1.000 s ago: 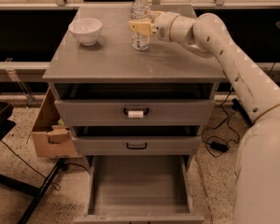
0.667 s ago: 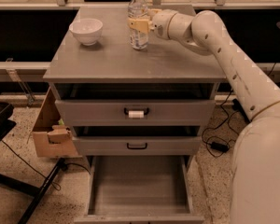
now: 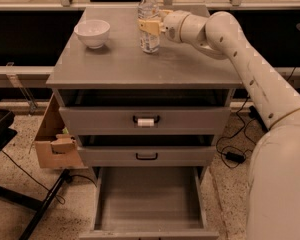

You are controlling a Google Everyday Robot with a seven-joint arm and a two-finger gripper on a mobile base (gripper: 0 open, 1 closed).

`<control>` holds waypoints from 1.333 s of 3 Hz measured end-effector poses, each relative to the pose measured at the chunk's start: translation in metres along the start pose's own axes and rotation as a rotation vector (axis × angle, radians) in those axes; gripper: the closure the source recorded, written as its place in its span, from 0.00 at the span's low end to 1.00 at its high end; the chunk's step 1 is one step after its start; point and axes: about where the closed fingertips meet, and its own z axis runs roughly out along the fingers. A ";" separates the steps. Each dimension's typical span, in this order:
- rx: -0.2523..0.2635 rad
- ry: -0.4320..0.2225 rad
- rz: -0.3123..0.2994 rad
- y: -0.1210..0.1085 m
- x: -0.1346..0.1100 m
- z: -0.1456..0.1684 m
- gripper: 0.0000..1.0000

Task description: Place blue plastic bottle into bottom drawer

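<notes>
Blue plastic bottle [image 3: 149, 41], clear with white cap, looks light, slick and crushable; white arm's gripper [image 3: 149, 27] has its jaws seemingly closed on the stiffer label band.

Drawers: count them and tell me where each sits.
3, stacked in the cabinet: top drawer, middle drawer below it, bottom drawer pulled open at the floor. Gripper holds the bottle on top.

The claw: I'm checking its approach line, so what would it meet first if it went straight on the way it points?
The blue plastic bottle: the claw points left across the cabinet top, right at the bottle's middle. Whether they touch is unclear; the white bowl sits further left.
</notes>
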 end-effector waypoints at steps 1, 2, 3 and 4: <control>-0.016 0.025 -0.035 0.004 -0.019 0.001 1.00; -0.030 0.038 -0.098 0.021 -0.067 -0.015 1.00; -0.016 0.014 -0.138 0.049 -0.123 -0.050 1.00; 0.068 -0.064 -0.108 0.093 -0.170 -0.121 1.00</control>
